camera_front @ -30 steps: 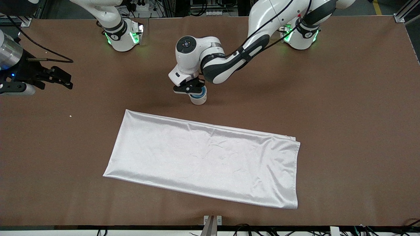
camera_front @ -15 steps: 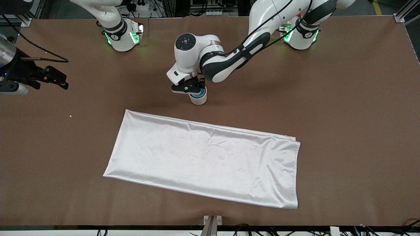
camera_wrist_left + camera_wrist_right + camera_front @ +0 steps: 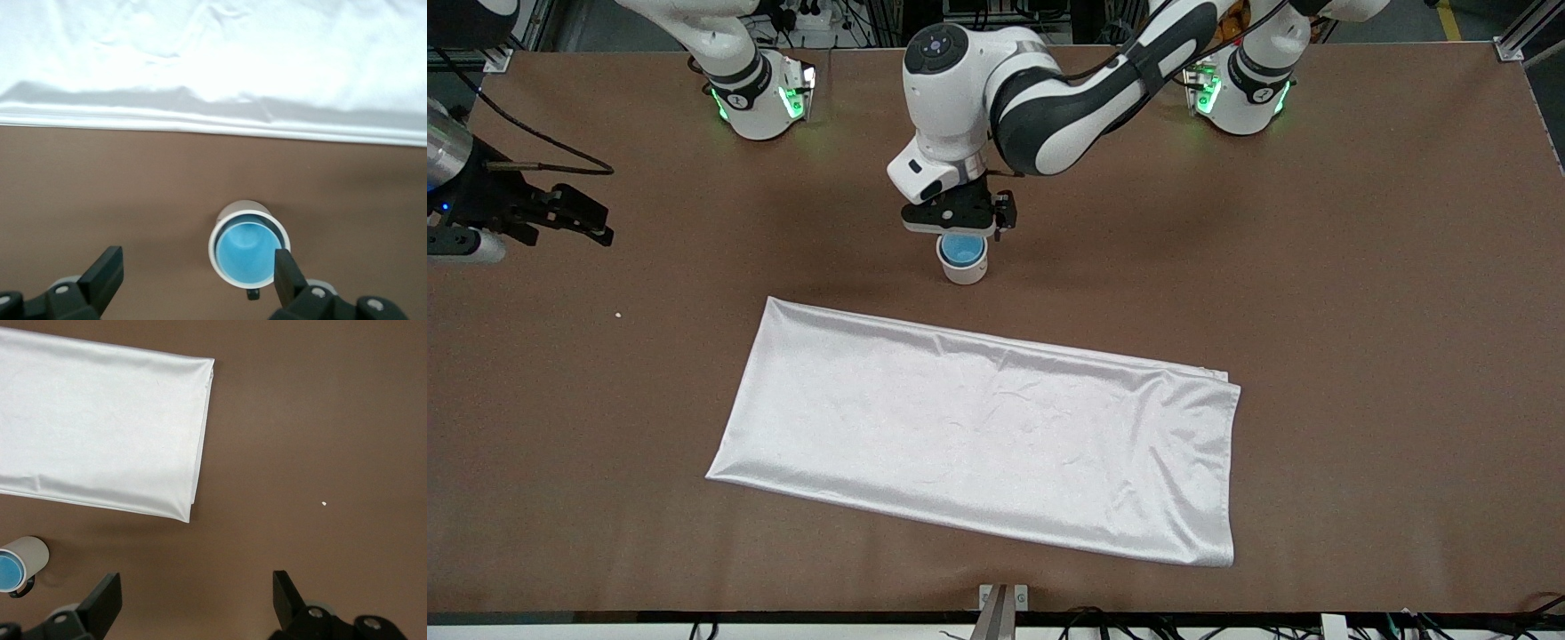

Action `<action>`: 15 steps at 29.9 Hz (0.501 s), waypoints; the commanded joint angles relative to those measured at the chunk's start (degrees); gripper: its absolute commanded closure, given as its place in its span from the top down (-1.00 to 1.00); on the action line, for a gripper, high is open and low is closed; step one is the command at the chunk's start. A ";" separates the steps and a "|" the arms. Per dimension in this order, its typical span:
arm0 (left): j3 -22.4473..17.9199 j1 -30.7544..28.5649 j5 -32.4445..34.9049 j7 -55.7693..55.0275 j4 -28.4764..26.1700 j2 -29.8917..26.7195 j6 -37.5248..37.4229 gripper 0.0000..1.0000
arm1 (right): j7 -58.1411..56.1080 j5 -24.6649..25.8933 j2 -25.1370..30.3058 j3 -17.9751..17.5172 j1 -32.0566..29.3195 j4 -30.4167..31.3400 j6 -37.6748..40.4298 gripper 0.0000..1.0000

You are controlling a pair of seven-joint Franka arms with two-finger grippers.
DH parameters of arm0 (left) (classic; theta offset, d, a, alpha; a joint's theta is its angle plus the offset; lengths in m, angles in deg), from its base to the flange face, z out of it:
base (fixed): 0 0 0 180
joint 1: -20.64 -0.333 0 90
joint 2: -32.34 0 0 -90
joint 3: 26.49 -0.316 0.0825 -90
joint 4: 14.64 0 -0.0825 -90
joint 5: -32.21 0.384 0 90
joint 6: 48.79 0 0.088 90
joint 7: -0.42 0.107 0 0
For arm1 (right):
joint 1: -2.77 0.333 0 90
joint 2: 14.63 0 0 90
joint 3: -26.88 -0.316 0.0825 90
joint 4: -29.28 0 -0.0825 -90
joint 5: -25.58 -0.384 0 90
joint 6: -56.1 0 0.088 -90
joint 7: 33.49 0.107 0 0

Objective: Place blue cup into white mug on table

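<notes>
The blue cup sits inside the white mug, which stands upright on the brown table near the middle, farther from the front camera than the white cloth. In the left wrist view the cup fills the mug, whose small dark handle shows at the rim. My left gripper is open and empty above the mug; in its wrist view one finger overlaps the mug's rim. My right gripper is open and empty over the table at the right arm's end. The right wrist view shows the cup in the mug at the edge.
A white rectangular cloth lies flat on the table, nearer to the front camera than the mug. A tiny white speck lies on the table near the right arm's end.
My left gripper has opened, let go of the blue cup and risen above the mug; the cup stays in the mug. The right gripper has barely moved.
</notes>
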 commanded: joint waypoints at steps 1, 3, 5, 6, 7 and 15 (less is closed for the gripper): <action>-4.43 0.03 -5.24 4.03 -1.45 -5.82 -2.50 1.00 | -0.15 -0.20 -0.82 0.29 0.29 -1.09 0.36 1.00; -7.59 -0.06 -9.89 8.32 -1.45 -8.10 -2.94 1.00 | -0.42 0.06 -1.25 0.29 0.29 -1.09 0.36 1.00; -12.24 0.03 -15.25 14.64 -1.54 -10.91 -3.47 1.00 | -0.51 0.32 -1.52 0.29 0.29 -1.18 0.27 1.00; -14.44 0.11 -17.80 17.89 -1.62 -12.23 -3.82 1.00 | -0.60 0.33 -1.52 0.29 0.20 -1.18 0.27 1.00; -16.37 0.29 -19.74 20.71 -1.63 -13.29 -4.69 1.00 | -0.60 0.41 -1.52 0.29 0.20 -1.18 0.27 1.00; -25.18 0.12 -22.40 28.21 -1.80 -18.92 -13.57 1.00 | -1.99 1.20 -1.52 0.38 -1.38 -1.88 -0.08 1.00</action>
